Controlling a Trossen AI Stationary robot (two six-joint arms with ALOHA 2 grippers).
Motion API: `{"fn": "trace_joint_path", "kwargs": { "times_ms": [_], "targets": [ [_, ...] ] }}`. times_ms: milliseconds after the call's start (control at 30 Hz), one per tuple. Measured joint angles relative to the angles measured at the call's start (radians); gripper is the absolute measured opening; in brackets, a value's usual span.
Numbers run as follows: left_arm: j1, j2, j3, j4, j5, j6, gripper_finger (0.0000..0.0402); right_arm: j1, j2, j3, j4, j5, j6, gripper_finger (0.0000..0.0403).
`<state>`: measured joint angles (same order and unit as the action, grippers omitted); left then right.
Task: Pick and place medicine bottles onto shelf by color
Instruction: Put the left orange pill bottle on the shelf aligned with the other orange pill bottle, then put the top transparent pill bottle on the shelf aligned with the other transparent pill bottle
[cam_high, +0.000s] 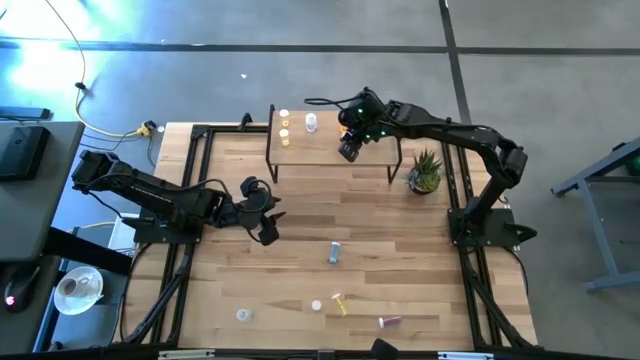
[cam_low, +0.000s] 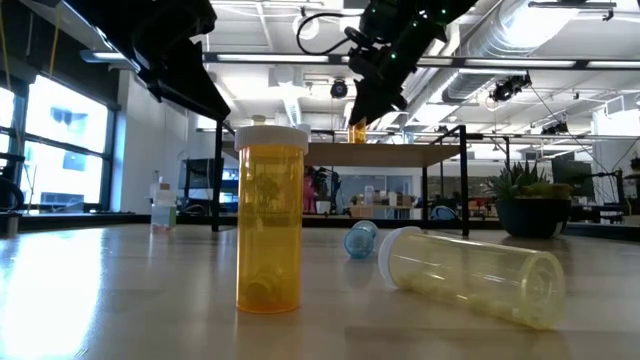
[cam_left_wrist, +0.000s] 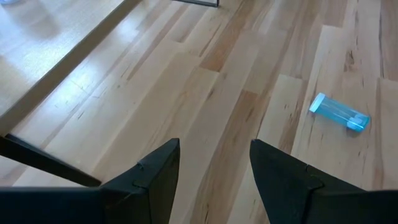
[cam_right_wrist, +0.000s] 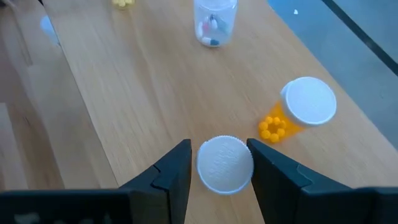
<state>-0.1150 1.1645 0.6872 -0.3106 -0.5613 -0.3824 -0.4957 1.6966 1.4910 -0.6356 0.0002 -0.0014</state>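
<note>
I have the right end effector (cam_high: 349, 151) over the small raised shelf with the light wooden top and thin black legs (cam_high: 325, 150), at upper centre of the high view. In the right wrist view its two dark fingers (cam_right_wrist: 171, 171) stand on either side of a white ribbed bottle cap (cam_right_wrist: 224, 163), with a slim gap showing on the left side only; I judge this bottle is standing on the shelf and the grip is slack rather than firm, though I cannot tell for certain whether a pad touches. Just beside it stands an orange bottle of round orange pills with a white cap (cam_right_wrist: 300, 107), and farther along the shelf a clear bottle of mixed pills (cam_right_wrist: 214, 20).

The high view shows several small bottles lined up near the shelf's left end (cam_high: 285, 127), so part of the sorting looks done.

Plenty is left on the wood-plank tabletop (cam_high: 300, 230). A blue-grey bottle lying on its side (cam_high: 334, 253) sits mid-frame, and along the lower edge I see a white-capped one (cam_high: 242, 315), a yellowish pair (cam_high: 338, 303) and a pinkish-red one (cam_high: 389, 321). The low view has an upright amber bottle (cam_low: 269, 220) and a pale yellow one on its side (cam_low: 470, 274) in the foreground.

My left end effector (cam_high: 265, 212) waits at centre left, fingers apart and holding nothing, with the blue bottle in its wrist view.
</note>
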Motion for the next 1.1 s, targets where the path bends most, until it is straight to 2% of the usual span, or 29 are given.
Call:
{"fn": "trace_joint_path", "kwargs": {
  "times_ms": [233, 433, 733, 900, 1100],
  "targets": [
    [0.0, 0.0, 0.0, -0.015, 0.004, 0.0, 0.0184, 0.0, -0.031, 0.0, 0.008, 0.0, -0.006, 0.0145],
    [0.0, 0.0, 0.0, -0.015, 0.072, 0.0, 0.0184, 0.006, -0.088, 0.0, 0.005, 0.001, -0.006, 0.0145],
    [0.0, 0.0, 0.0, -0.015, 0.118, -0.003, 0.0184, 0.096, -0.178, 0.0, -0.079, 0.002, -0.006, 0.0145],
    [0.01, 0.0, 0.0, -0.046, 0.116, -0.102, 0.0185, 0.153, -0.193, 0.0, -0.147, 0.011, -0.012, 0.0145],
    [0.051, 0.0, 0.0, -0.261, 0.117, -0.311, 0.021, 0.192, -0.193, 0.0, -0.173, 0.018, -0.042, 0.0145]
  ]
}}
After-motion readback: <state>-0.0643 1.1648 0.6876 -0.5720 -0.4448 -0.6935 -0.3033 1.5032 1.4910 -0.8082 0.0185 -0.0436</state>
